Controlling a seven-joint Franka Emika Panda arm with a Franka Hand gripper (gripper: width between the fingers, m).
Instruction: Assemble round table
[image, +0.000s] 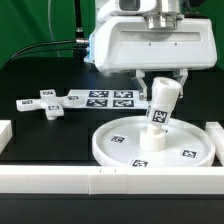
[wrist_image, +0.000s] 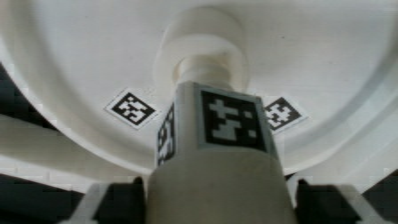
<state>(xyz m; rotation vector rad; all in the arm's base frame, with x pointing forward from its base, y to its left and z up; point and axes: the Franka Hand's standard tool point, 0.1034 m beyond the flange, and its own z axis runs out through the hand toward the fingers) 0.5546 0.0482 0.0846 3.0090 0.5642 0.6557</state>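
Between fingers of gripper (image: 163, 86): leg (image: 160, 112) (wrist_image: 222, 130) was clamped by its upper end.
Gripper state: narrowed onto the leg, one finger on each side of it.
Leg pose: tilted, with the top leaning toward the exterior view's right and a tag facing the wrist camera.
Leg lower end: below the gripper, it met the raised centre of the round disc (image: 190, 135) (wrist_image: 71, 60); couldn't tell if it was seated.
Round disc: lay flat directly under the gripper, rim up, with tags (wrist_image: 132, 108) on its floor either side of the leg.
Cross-shaped piece (image: 45, 103): well apart from the gripper, off toward the exterior view's left, flat on the table (image: 40, 135), clear of the disc.
Marker board (image: 108, 98): flat on the table, beyond the gripper, just beside the cross-shaped piece.
Border rails (image: 60, 178): ran along the table edge, nearer the camera than the gripper.
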